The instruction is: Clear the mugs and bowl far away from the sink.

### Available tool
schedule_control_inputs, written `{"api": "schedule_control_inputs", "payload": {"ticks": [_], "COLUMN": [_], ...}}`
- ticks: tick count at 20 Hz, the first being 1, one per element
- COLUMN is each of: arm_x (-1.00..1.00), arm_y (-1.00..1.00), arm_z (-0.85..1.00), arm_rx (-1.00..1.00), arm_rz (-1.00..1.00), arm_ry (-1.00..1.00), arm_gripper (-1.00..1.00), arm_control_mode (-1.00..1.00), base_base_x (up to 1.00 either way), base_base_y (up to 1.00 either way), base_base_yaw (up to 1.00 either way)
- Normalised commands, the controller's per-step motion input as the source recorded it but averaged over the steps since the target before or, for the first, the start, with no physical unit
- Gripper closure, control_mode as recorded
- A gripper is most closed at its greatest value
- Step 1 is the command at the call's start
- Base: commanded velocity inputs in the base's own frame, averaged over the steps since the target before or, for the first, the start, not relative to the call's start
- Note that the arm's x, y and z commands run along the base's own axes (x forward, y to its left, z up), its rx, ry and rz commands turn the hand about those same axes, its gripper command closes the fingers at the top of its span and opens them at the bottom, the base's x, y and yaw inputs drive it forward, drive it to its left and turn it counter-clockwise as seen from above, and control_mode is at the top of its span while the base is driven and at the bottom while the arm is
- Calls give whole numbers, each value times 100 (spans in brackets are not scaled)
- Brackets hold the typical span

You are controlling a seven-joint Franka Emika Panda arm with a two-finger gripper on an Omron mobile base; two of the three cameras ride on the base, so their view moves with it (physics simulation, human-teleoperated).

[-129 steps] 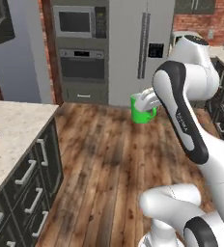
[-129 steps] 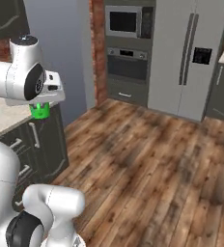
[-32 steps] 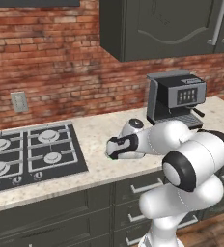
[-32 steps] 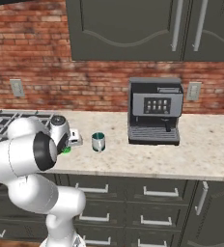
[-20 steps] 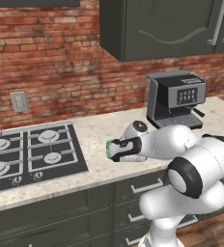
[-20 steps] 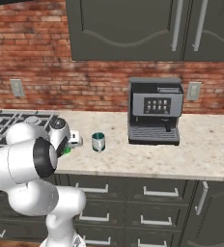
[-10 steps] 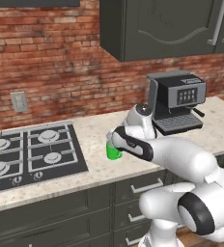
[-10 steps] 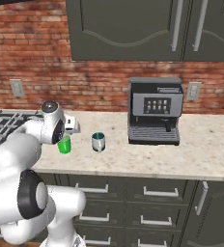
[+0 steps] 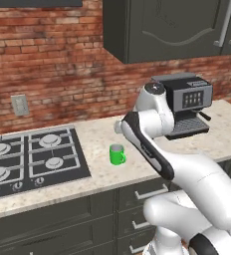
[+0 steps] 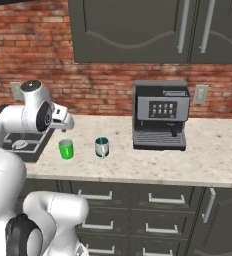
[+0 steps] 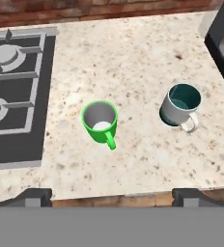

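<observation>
Green mug (image 11: 100, 122) stands upright on the speckled worktop (image 11: 133, 62), free of the tool, handle toward the front edge. Silvery mug with teal inside (image 11: 181, 104) sits near it, apart, on the side toward the coffee machine (image 10: 160, 115). Black gas stovetop (image 9: 30, 159) lies on the green mug's other side, close by. Tool (image 11: 112, 195) hangs above the two mugs, released and holding nothing; its dark fingertips (image 11: 34, 197) stand wide apart at the bottom of the hand view. White arm (image 9: 152, 124) reaches over the worktop
</observation>
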Motion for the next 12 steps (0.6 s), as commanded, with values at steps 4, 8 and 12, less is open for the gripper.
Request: {"api": "schedule_control_inputs", "payload": {"ticks": [4, 8, 12], "arm_x": [-85, -70, -76], "arm_y": [-18, -13, -18], "arm_z": [63, 39, 22], "arm_rx": [0, 0, 0], "arm_rz": [-9, -8, -4], "arm_ry": [20, 23, 16], "arm_gripper": [-100, -100, -100], "arm_control_mode": [-100, -100, -100], "base_base_x": [0, 0, 0], "base_base_y": [0, 0, 0], "base_base_yaw": [0, 0, 0]}}
